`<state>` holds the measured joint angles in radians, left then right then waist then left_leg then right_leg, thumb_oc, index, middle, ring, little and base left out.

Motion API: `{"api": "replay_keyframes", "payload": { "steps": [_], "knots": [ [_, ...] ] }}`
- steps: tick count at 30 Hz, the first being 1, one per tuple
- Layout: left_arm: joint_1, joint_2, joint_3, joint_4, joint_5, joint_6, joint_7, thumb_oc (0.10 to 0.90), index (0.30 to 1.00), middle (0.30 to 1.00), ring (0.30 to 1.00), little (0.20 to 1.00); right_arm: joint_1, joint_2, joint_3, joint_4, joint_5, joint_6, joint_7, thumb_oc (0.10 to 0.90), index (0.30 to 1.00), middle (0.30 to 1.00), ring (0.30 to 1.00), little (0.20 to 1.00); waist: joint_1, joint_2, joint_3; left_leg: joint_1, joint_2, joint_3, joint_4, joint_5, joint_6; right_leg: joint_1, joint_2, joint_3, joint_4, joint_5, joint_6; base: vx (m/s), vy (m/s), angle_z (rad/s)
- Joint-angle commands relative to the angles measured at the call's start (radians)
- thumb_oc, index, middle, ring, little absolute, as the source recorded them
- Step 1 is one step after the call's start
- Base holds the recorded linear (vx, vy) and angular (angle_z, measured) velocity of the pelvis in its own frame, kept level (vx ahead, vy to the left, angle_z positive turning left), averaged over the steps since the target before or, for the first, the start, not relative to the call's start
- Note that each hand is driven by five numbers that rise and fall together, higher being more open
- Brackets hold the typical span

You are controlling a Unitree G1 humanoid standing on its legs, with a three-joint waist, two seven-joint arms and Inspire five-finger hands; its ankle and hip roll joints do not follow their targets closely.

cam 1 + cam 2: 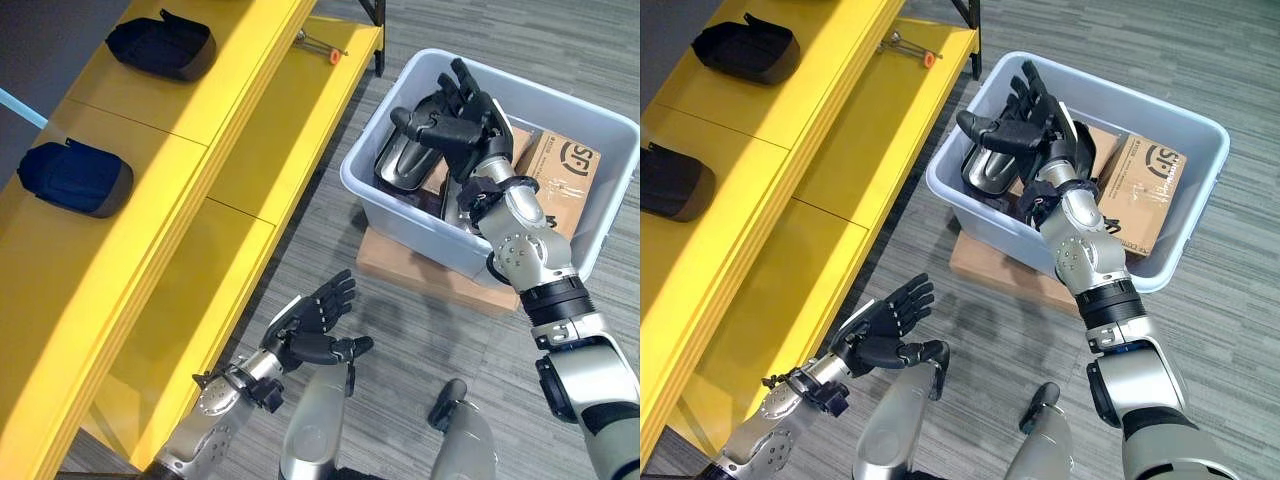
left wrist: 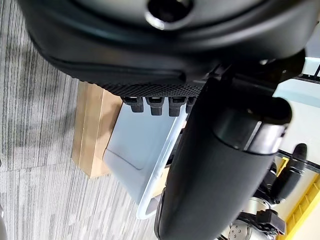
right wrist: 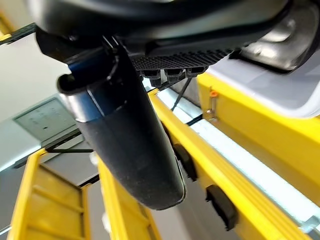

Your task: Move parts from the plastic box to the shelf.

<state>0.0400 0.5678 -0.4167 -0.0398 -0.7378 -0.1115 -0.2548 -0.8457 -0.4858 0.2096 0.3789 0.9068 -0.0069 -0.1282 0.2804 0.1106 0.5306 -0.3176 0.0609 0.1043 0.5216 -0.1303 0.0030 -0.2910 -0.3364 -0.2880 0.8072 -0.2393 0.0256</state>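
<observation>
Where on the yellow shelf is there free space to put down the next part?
The upper board of the yellow shelf is bare between the two dark moulded parts. The lower board is bare below the orange-tipped metal tool. The grey plastic box is crowded.

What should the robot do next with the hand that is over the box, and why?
Probably lower the right hand a little and close it on the dark part below it. That hand is open above the plastic box and holds nothing, while two dark parts lie on the yellow shelf. The left hand is open and empty above the floor.
</observation>
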Motion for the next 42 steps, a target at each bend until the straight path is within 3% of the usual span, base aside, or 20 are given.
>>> {"api": "replay_keyframes", "payload": {
  "steps": [1, 3, 5, 6, 7, 8, 10, 11, 14, 17, 21, 26, 31, 34, 42],
  "knots": [
    [0.024, -0.022, 0.031, -0.099, 0.033, -0.095, -0.032, 0.900, 1.000, 1.000, 1.000, 1.000, -0.039, 0.025, -0.060, -0.178, -0.017, -0.139, 0.011, 0.900, 1.000, 1.000, 1.000, 1.000, -0.017, -0.031, -0.011, 0.095, -0.069, 0.053, -0.191, 0.003, 0.076, 0.234, -0.032, -0.081, 0.158, 0.045, 0.038, 0.20, 0.263, -0.53],
    [0.027, -0.037, 0.002, -0.079, 0.033, -0.120, 0.017, 0.900, 1.000, 1.000, 1.000, 1.000, -0.022, 0.069, -0.049, -0.176, -0.055, -0.143, 0.005, 0.900, 1.000, 1.000, 1.000, 1.000, -0.037, -0.033, -0.015, 0.132, -0.047, 0.082, -0.185, -0.012, 0.082, 0.196, -0.039, -0.076, 0.198, 0.047, 0.047, 0.20, 0.134, -0.75],
    [0.014, -0.049, -0.013, -0.053, 0.026, -0.144, 0.049, 0.900, 1.000, 1.000, 1.000, 1.000, -0.017, 0.094, -0.028, -0.172, -0.093, -0.151, -0.034, 0.900, 1.000, 1.000, 1.000, 1.000, -0.068, -0.033, -0.018, 0.183, -0.025, 0.108, -0.188, -0.028, 0.071, 0.142, -0.018, -0.074, 0.112, 0.027, 0.042, 0.16, -0.078, -0.89],
    [0.000, -0.057, -0.020, -0.049, 0.024, -0.152, 0.069, 0.900, 1.000, 1.000, 1.000, 1.000, -0.013, 0.092, -0.022, -0.178, -0.117, -0.152, -0.075, 0.900, 1.000, 1.000, 1.000, 1.000, -0.089, -0.033, -0.016, 0.205, -0.015, 0.112, -0.190, -0.037, 0.062, 0.110, -0.005, -0.067, -0.002, 0.038, 0.040, 0.07, -0.208, -1.00],
    [-0.012, -0.061, -0.022, -0.051, 0.025, -0.153, 0.082, 0.900, 1.000, 1.000, 1.000, 1.000, -0.012, 0.090, -0.020, -0.184, -0.126, -0.154, -0.084, 0.900, 1.000, 1.000, 1.000, 1.000, -0.101, -0.040, -0.012, 0.211, -0.016, 0.113, -0.188, -0.051, 0.057, 0.088, -0.012, -0.055, -0.116, 0.080, 0.049, 0.01, -0.341, -0.91],
    [-0.043, -0.065, -0.030, -0.054, 0.026, -0.158, 0.110, 0.900, 1.000, 1.000, 1.000, 1.000, -0.013, 0.090, -0.019, -0.196, -0.160, -0.157, -0.118, 0.900, 1.000, 1.000, 1.000, 1.000, -0.122, -0.047, -0.011, 0.205, -0.005, 0.130, -0.187, -0.059, 0.056, 0.060, -0.017, -0.046, -0.324, 0.199, 0.066, -0.01, -0.303, -0.78],
    [-0.071, -0.074, -0.050, -0.061, 0.038, -0.165, 0.150, 0.900, 1.000, 1.000, 1.000, 1.000, -0.023, 0.088, -0.028, -0.193, -0.197, -0.151, -0.128, 0.900, 1.000, 1.000, 1.000, 1.000, -0.145, -0.065, -0.011, 0.199, -0.004, 0.123, -0.154, -0.103, 0.048, 0.003, -0.052, 0.007, -0.466, 0.362, 0.108, 0.09, -0.340, -0.11],
    [-0.087, -0.079, -0.069, -0.065, 0.042, -0.174, 0.182, 0.900, 1.000, 1.000, 1.000, 1.000, -0.031, 0.092, -0.040, -0.187, -0.213, -0.130, -0.133, 0.900, 1.000, 1.000, 1.000, 1.000, -0.158, -0.067, -0.011, 0.201, 0.009, 0.114, -0.126, -0.139, 0.041, -0.040, -0.071, 0.037, -0.486, 0.414, 0.129, 0.22, -0.403, 0.08],
    [-0.091, -0.082, -0.072, -0.058, 0.048, -0.195, 0.199, 0.900, 1.000, 1.000, 1.000, 1.000, -0.032, 0.071, -0.056, -0.180, -0.226, -0.087, -0.086, 0.900, 1.000, 1.000, 1.000, 1.000, -0.176, -0.079, -0.011, 0.206, 0.020, 0.106, -0.096, -0.154, 0.031, -0.032, -0.069, 0.060, -0.514, 0.394, 0.134, 0.21, -0.289, 0.11],
    [-0.073, -0.083, -0.049, -0.061, 0.016, -0.188, 0.175, 0.900, 1.000, 1.000, 1.000, 1.000, -0.026, 0.054, -0.040, -0.191, -0.249, -0.042, -0.050, 0.900, 1.000, 1.000, 1.000, 1.000, -0.180, -0.075, -0.011, 0.228, 0.047, 0.118, -0.084, -0.151, 0.009, -0.001, -0.057, 0.038, -0.477, 0.330, 0.127, 0.21, -0.248, 0.11],
    [-0.040, -0.089, -0.016, -0.072, -0.034, -0.165, 0.115, 0.900, 1.000, 1.000, 1.000, 1.000, -0.042, 0.023, 0.008, -0.173, -0.282, 0.005, -0.001, 0.900, 1.000, 1.000, 1.000, 1.000, -0.183, -0.064, -0.036, 0.269, 0.099, 0.135, -0.145, -0.109, -0.023, -0.006, -0.032, 0.015, -0.412, 0.244, 0.111, 0.19, -0.211, -0.01],
    [-0.046, -0.105, -0.033, -0.068, -0.007, -0.159, 0.065, 0.900, 1.000, 1.000, 1.000, 1.000, -0.064, -0.008, 0.042, -0.161, -0.281, 0.031, 0.036, 0.900, 1.000, 1.000, 1.000, 1.000, -0.194, -0.060, -0.052, 0.299, 0.147, 0.171, -0.226, -0.020, -0.062, 0.004, -0.006, -0.022, -0.407, 0.206, 0.074, 0.09, -0.195, 0.00],
    [-0.045, -0.109, -0.044, -0.057, 0.010, -0.179, 0.075, 0.900, 1.000, 1.000, 1.000, 1.000, -0.060, -0.019, 0.062, -0.150, -0.258, 0.045, 0.071, 0.900, 1.000, 1.000, 1.000, 1.000, -0.205, -0.056, -0.087, 0.346, 0.153, 0.165, -0.237, 0.048, -0.082, 0.021, 0.037, -0.041, -0.406, 0.164, 0.034, 0.10, -0.160, 0.10],
    [-0.066, -0.120, -0.050, -0.059, 0.017, -0.171, 0.101, 0.900, 1.000, 1.000, 1.000, 1.000, -0.039, -0.014, 0.080, -0.164, -0.270, 0.058, 0.092, 0.900, 1.000, 1.000, 1.000, 1.000, -0.217, -0.055, -0.118, 0.355, 0.161, 0.172, -0.116, 0.107, -0.107, 0.064, 0.084, -0.068, -0.414, 0.094, -0.011, 0.14, -0.190, 0.23],
    [-0.069, -0.121, -0.050, -0.060, 0.017, -0.166, 0.104, 0.900, 1.000, 1.000, 1.000, 1.000, -0.035, -0.013, 0.081, -0.167, -0.273, 0.058, 0.090, 0.900, 1.000, 1.000, 1.000, 1.000, -0.219, -0.054, -0.120, 0.341, 0.167, 0.166, -0.080, 0.117, -0.112, 0.070, 0.093, -0.074, -0.418, 0.088, -0.020, 0.04, -0.042, 0.12]
  ]
}}
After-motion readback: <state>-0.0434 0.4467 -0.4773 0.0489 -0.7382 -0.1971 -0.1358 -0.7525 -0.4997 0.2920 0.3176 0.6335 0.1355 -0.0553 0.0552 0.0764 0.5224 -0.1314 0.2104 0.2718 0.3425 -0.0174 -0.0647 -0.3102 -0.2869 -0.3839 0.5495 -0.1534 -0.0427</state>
